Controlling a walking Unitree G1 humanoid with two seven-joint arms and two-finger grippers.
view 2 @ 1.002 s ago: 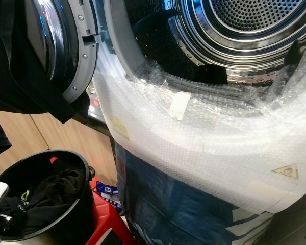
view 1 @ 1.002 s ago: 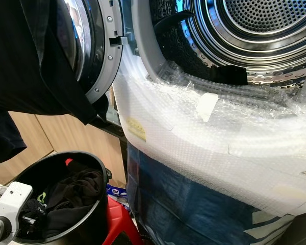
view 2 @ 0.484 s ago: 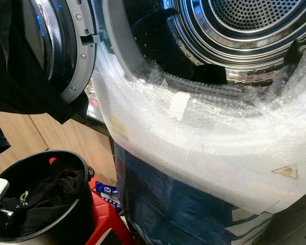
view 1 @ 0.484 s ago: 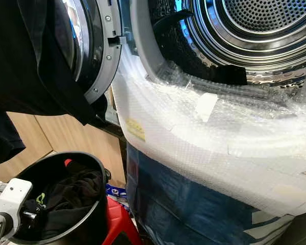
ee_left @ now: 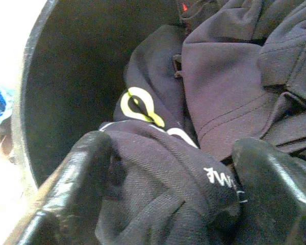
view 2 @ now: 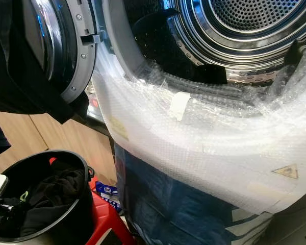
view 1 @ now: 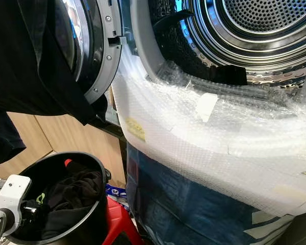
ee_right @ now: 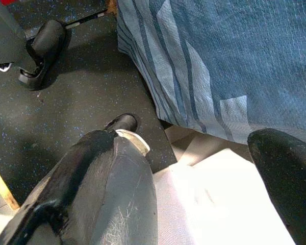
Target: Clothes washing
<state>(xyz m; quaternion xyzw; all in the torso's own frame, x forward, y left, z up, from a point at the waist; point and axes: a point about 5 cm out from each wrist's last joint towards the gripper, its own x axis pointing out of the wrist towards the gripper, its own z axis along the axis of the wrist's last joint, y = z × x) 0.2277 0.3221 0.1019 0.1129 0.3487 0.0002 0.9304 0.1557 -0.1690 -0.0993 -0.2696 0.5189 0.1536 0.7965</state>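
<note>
Left gripper (ee_left: 166, 199) is down in the black bucket (view 1: 86, 159), fingers spread around dark clothes (ee_left: 224, 87), not yet clamped, so grasping looks imminent.

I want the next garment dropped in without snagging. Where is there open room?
The washer drum is open and bare beyond the bubble-wrapped rim. The black bucket is crowded with dark clothes, where the left gripper straddles a fold.
</note>
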